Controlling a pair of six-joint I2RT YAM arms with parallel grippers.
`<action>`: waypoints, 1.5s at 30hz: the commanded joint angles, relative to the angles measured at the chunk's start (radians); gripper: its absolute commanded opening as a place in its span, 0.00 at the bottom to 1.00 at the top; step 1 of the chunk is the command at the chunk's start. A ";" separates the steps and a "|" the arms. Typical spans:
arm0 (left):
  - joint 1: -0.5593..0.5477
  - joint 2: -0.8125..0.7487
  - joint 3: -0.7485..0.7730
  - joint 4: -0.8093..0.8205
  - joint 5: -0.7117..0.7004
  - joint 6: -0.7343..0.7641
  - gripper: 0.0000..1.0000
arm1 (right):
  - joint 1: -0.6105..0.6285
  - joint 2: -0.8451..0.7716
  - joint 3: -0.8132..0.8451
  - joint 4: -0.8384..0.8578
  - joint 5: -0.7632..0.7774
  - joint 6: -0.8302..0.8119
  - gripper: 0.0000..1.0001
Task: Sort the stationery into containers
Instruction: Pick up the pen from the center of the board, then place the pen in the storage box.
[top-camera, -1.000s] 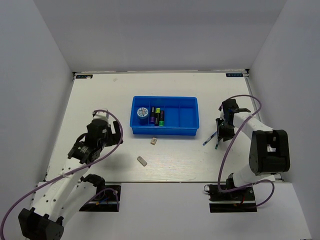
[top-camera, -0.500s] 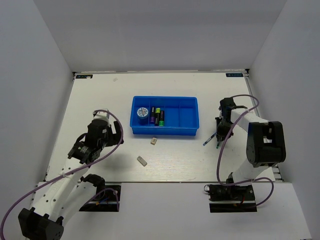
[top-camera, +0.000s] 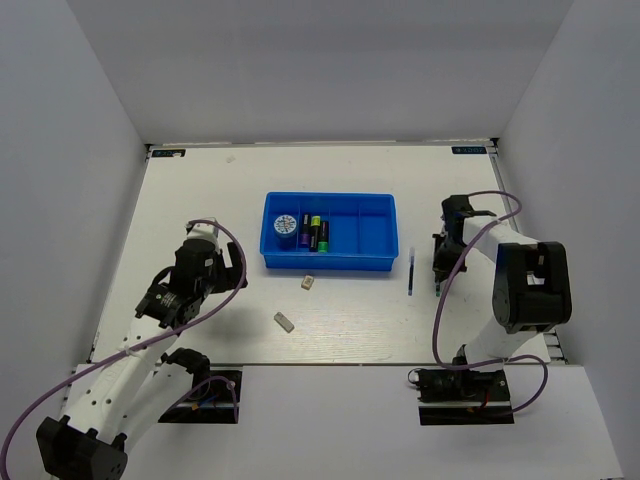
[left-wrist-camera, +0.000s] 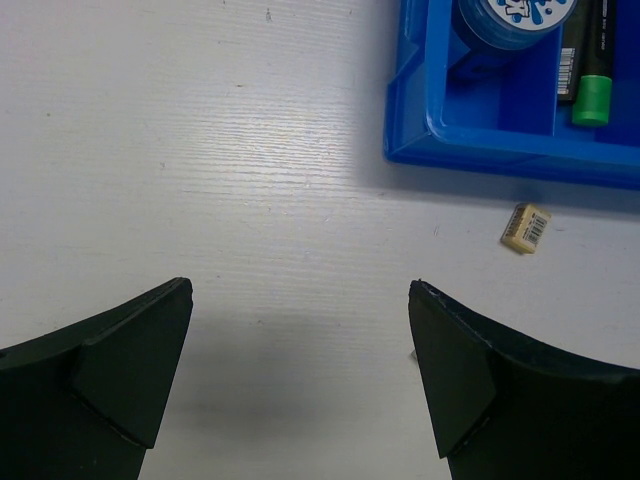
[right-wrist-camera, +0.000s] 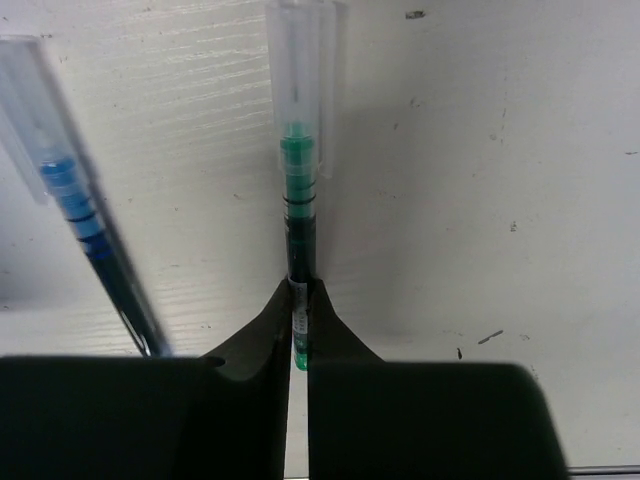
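Observation:
The blue tray (top-camera: 380, 262) sits mid-table; its left compartments hold the blue-and-white disc (top-camera: 284, 223) and black markers (top-camera: 314, 233) with green and purple ends. Two beige erasers (top-camera: 308, 282) (top-camera: 284, 321) lie in front of it. My right gripper (right-wrist-camera: 298, 295) is shut on a thin green pen (right-wrist-camera: 299, 200), low over the table right of the tray. A blue pen (top-camera: 411, 271) lies beside it and also shows in the right wrist view (right-wrist-camera: 85, 230). My left gripper (left-wrist-camera: 300, 300) is open and empty, left of the tray (left-wrist-camera: 470, 140), with one eraser (left-wrist-camera: 526, 226) to its right.
White walls close in the table on the left, back and right. The tray's two right compartments (top-camera: 372, 232) hold nothing. Purple cables loop along both arms.
The blue pen has turned from slanted to nearly straight and lies slightly closer to the tray. The right gripper has shifted a little. The left arm has not moved.

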 joint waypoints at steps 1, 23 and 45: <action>0.002 -0.017 -0.005 0.012 0.001 -0.001 0.99 | -0.017 0.018 -0.037 0.000 0.004 0.014 0.00; 0.002 0.007 -0.057 0.100 0.121 0.045 0.81 | 0.228 -0.021 0.501 0.072 -0.627 -0.050 0.00; 0.004 -0.020 -0.090 0.161 0.179 0.069 0.64 | 0.431 0.299 0.718 -0.074 -0.266 0.106 0.20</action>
